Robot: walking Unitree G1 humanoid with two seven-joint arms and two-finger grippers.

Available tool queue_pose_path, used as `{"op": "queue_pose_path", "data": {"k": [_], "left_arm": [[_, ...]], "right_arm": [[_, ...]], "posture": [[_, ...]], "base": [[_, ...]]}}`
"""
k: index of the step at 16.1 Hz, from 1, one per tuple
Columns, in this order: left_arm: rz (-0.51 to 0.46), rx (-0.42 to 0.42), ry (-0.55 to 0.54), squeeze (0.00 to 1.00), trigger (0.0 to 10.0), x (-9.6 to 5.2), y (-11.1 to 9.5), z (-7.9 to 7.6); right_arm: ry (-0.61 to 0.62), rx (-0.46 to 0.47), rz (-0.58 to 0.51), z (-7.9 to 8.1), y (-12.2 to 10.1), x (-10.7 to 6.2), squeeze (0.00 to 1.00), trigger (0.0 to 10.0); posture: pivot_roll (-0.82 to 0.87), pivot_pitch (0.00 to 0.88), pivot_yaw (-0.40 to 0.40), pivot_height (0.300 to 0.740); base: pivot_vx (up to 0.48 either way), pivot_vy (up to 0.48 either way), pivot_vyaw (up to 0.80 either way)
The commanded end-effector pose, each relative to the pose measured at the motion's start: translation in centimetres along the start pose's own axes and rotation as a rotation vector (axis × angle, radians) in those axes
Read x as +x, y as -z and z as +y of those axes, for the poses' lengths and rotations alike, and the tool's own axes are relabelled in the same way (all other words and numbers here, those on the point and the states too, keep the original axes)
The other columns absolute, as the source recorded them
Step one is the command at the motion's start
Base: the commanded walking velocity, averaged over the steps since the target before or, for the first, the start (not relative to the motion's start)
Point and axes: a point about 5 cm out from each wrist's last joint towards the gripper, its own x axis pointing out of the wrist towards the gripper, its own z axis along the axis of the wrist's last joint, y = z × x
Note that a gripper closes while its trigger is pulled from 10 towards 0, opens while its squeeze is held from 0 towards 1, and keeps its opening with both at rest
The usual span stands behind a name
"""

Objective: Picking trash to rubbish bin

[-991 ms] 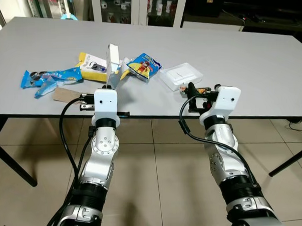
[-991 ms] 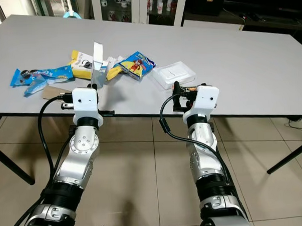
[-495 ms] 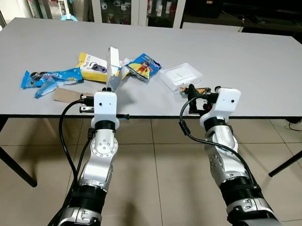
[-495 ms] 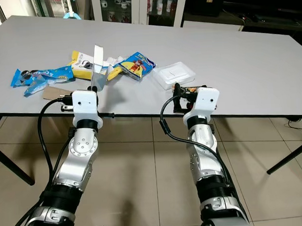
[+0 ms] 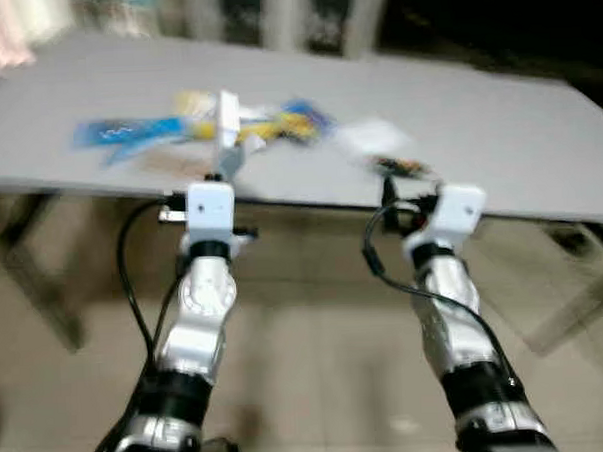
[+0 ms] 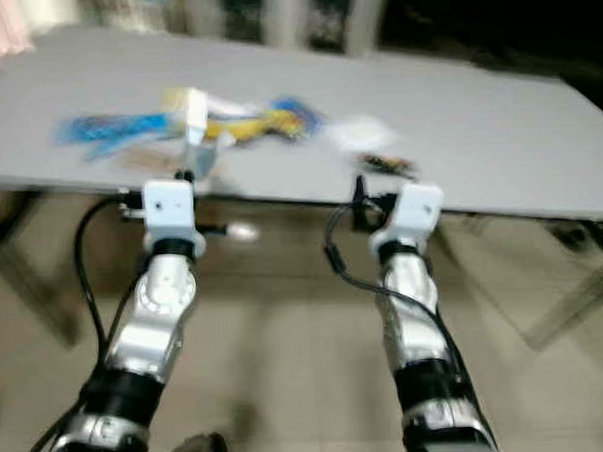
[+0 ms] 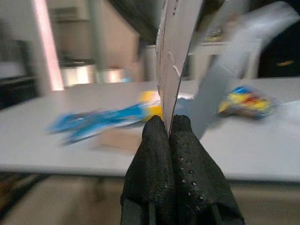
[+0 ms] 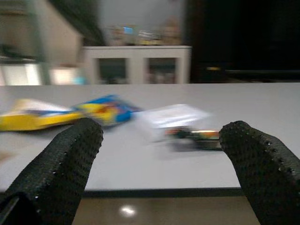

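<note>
The left gripper (image 7: pixel 168 136) is pinching a thin white card (image 7: pixel 176 56) by its lower edge, jaws pressed together on it, standing it upright just short of the worktop (image 5: pixel 498 147) edge. The card is looking light and stiff, so an edge grip suits it. The right gripper (image 8: pixel 159 140) is hovering with jaws wide, facing a small dark wrapper (image 8: pixel 194 136) beside a clear plastic tray (image 8: pixel 171 117) whose contents are blurred.
</note>
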Motion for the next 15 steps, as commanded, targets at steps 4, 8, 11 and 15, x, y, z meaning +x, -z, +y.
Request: {"op": "queue_pose_path", "data": {"k": [4, 8, 11, 15], "left_arm": [[0.009, 0.007, -0.013, 0.0, 10.0, -0.1, 0.1, 0.1], [0.011, 0.006, -0.023, 0.0, 10.0, 0.0, 0.0, 0.2], [0.055, 0.008, -0.028, 0.0, 10.0, 0.0, 0.6, 0.3], [0.114, 0.027, -0.014, 0.0, 10.0, -0.2, 1.3, 0.4]], "right_arm": [[0.005, 0.0, 0.025, -0.3, 0.2, 0.0, 0.0, 10.0], [0.001, 0.0, 0.029, -0.3, 0.2, 0.1, 0.0, 10.0], [0.005, -0.002, 0.038, -0.5, 0.3, 0.0, 0.0, 10.0], [-0.004, -0.005, 0.055, -0.5, 0.4, 0.0, 0.0, 10.0]], "posture": [[-0.03, 0.025, -0.1, 0.74], [-0.03, 0.042, -0.102, 0.74], [-0.03, 0.054, -0.106, 0.74], [-0.04, 0.068, -0.107, 0.74]], "base": [[-0.317, 0.0, 0.0], [-0.337, 0.0, 0.0], [-0.162, 0.0, 0.0], [0.074, 0.0, 0.0]]}}
